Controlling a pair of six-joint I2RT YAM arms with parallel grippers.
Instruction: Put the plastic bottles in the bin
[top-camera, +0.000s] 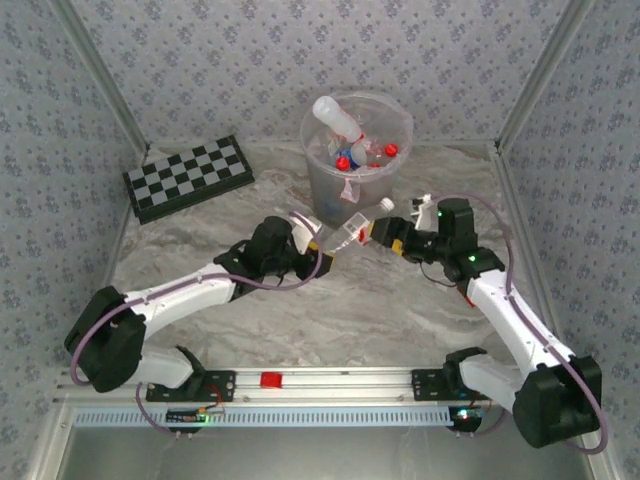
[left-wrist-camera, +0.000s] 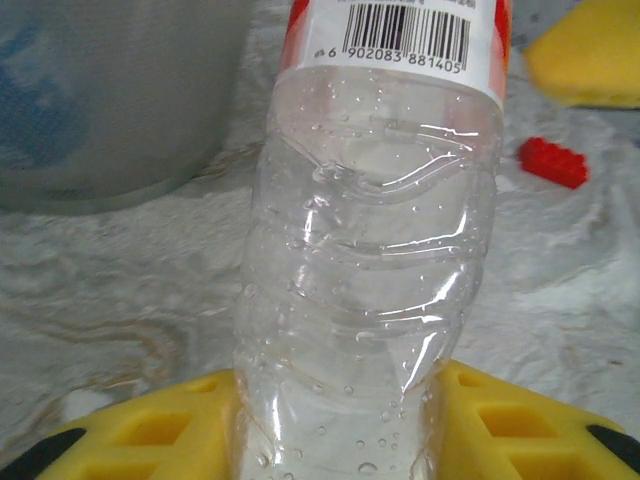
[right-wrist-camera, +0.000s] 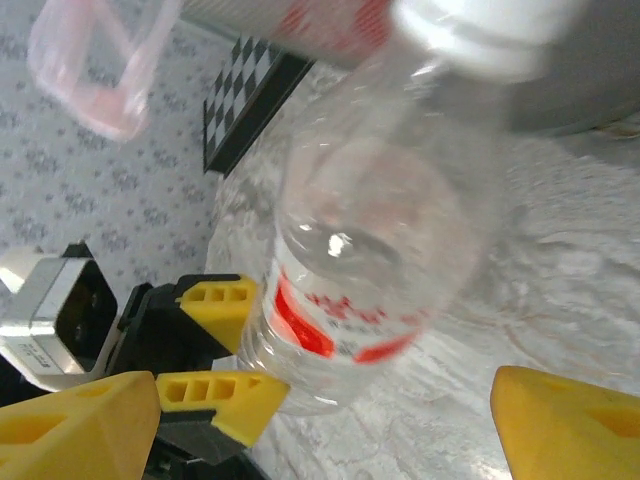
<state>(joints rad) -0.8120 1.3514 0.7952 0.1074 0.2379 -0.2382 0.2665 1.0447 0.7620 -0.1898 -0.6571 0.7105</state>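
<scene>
With the left gripper (top-camera: 335, 248) clamped on the base of a plastic bottle (top-camera: 358, 225) just in front of the bin (top-camera: 330, 195), and the right gripper (top-camera: 377, 226) gaping wide, seemingly not touching it, raise the bottle over the bin's rim before releasing.

Clear plastic, red, yellow, grey marble

The bottle (left-wrist-camera: 370, 300) is clear, with a red-and-white barcoded label and a white cap; fingers (left-wrist-camera: 510, 420) yellow; block (left-wrist-camera: 553, 161) red; bin (top-camera: 325, 195) milky white; chessboard (top-camera: 188, 176), upper left, black-and-white checked; table (top-camera: 350, 320) grey-veined marble.

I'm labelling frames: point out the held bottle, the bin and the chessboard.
held bottle (left-wrist-camera: 370, 290), left wrist view, crumpled clear body
bin (top-camera: 375, 195), top view, near wall
chessboard (top-camera: 188, 178), top view, board's middle
</scene>
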